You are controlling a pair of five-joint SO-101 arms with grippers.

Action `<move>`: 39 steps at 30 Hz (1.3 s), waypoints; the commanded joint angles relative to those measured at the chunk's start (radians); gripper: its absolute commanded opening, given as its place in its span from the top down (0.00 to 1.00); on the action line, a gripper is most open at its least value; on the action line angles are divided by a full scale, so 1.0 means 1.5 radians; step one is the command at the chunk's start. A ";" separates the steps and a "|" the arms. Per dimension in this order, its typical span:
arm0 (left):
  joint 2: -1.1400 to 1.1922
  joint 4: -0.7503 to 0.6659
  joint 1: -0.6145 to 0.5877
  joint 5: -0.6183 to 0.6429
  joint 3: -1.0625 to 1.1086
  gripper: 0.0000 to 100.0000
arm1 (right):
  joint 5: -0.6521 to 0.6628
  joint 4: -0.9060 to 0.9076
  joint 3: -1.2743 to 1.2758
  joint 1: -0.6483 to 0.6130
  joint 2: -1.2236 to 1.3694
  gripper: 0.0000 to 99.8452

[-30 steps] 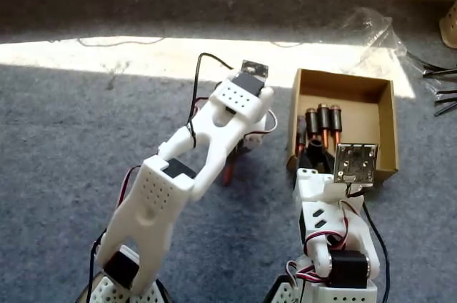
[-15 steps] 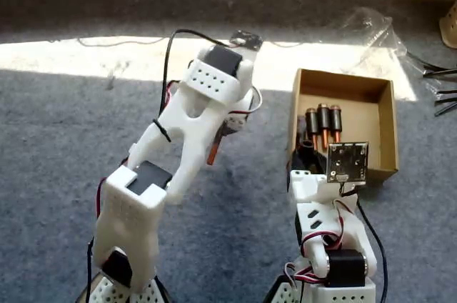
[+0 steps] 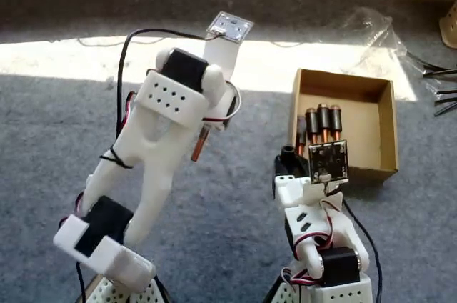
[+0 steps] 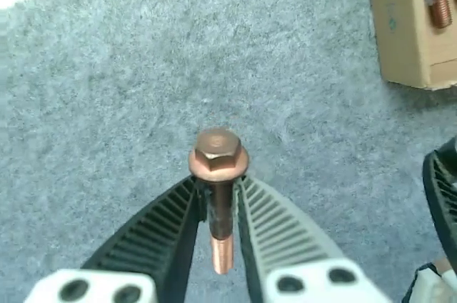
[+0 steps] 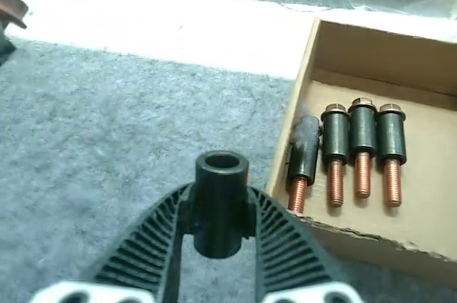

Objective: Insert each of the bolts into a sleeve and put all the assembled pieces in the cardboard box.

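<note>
1. Biggest change from a second ago: the left arm (image 3: 153,146) has risen. It used to sit low down by the carpet, and now the gripper is well above it.
2. The left gripper (image 4: 219,183) has its jaws clamped on the bolt (image 4: 219,164), pinching the shank just under the hex head. In the high view the bolt hangs at a slight tilt above the carpet, well left of the box.
3. The right arm (image 3: 314,224) has slid a bit left. The right gripper (image 5: 220,196) has its jaws squeezed on the black sleeve (image 5: 221,206), and the sleeve's open bore is visible. In the high view the sleeve sits just outside the box's near-left corner.
4. Four assembled pieces (image 5: 363,138) lie side by side in the box with their copper ends toward the near wall. The leftmost one rests against the left wall.
5. Room to move: bolt and sleeve are well apart, with bare carpet between them. The nearest edge to the sleeve is the box's left wall.
6. A plastic bag (image 3: 364,24) lies behind the box and some cables (image 3: 443,88) lie at the right edge. Both are well away from either gripper.
</note>
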 commanded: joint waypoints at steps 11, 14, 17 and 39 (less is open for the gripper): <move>-0.428 -0.274 -0.007 -0.116 0.409 0.97 | -0.002 -0.024 -0.007 -0.091 -0.009 1.00; -0.524 -0.317 -0.021 -0.121 0.479 0.97 | -0.002 -0.026 -0.007 -0.120 -0.009 1.00; -0.609 -0.351 -0.052 -0.123 0.535 0.97 | -0.002 -0.067 0.011 -0.155 -0.009 1.00; -0.915 -0.480 -0.095 -0.123 0.708 0.97 | -0.002 -0.457 0.131 -0.227 -0.009 1.00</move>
